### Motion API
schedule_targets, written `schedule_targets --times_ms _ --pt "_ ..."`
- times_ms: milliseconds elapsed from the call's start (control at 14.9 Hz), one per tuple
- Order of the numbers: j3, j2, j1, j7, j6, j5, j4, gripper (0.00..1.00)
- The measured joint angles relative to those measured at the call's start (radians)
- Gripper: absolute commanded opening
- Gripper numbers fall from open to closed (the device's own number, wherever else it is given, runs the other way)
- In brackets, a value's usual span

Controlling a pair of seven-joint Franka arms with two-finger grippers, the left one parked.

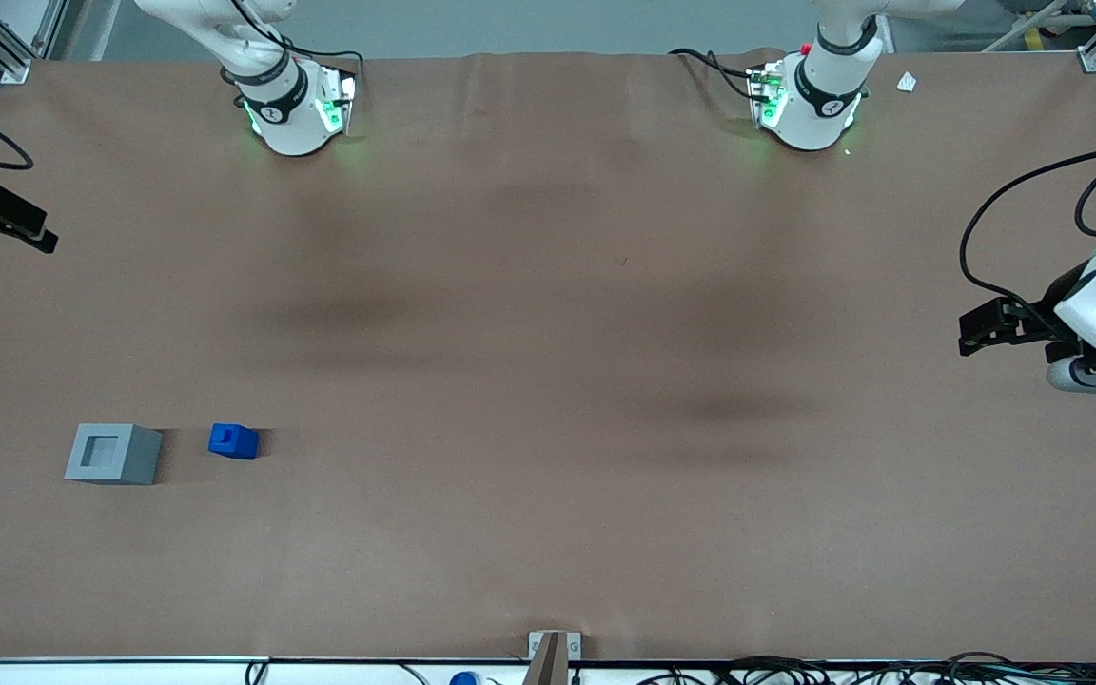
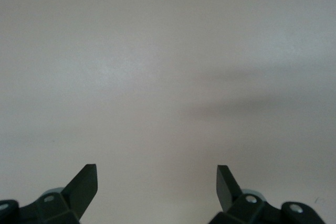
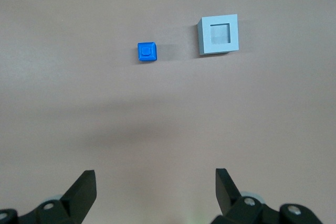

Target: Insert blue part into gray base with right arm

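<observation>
- Brown covering runs the whole length of the counter (image 1: 548, 381), and only two small things sit on it, both toward the working arm's end.
- One is the blue part (image 1: 233, 440), resting on the counter by itself, with nothing holding it.
- Beside it, a short gap away and not touching, stands the gray base (image 1: 113, 454), upright, its square recess facing up and showing nothing inside.
- High above the counter hangs the right arm's claw (image 3: 156, 190), well apart from both blocks; its two fingers (image 3: 84, 187) stand wide apart with nothing between them.
- From the wrist camera both blocks lie well ahead of the fingertips, the blue part (image 3: 147, 52) and the gray base (image 3: 219, 34) side by side.
- As I judge it, no step of the job is done yet: the part is neither picked up nor seated in the recess.
- What is left looks like everything: bring the claw down over the blue part, close on it, lift, carry it the short way to the base, line it up with the recess and press it in.
</observation>
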Motion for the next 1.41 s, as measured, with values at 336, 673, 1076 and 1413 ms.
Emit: schedule_targets --times_ms 336,673,1076,1413 --pt "0.002 0.0 0.004 -0.001 0.0 -0.018 0.0 1.0" --pt "-0.005 0.018 -0.007 -0.062 -0.004 -0.021 0.0 1.0" --pt "-0.003 0.063 -0.006 -0.098 -0.005 -0.084 -0.003 1.0" --pt "-0.006 0.22 -0.012 -0.098 0.206 -0.014 -0.073 1.0"
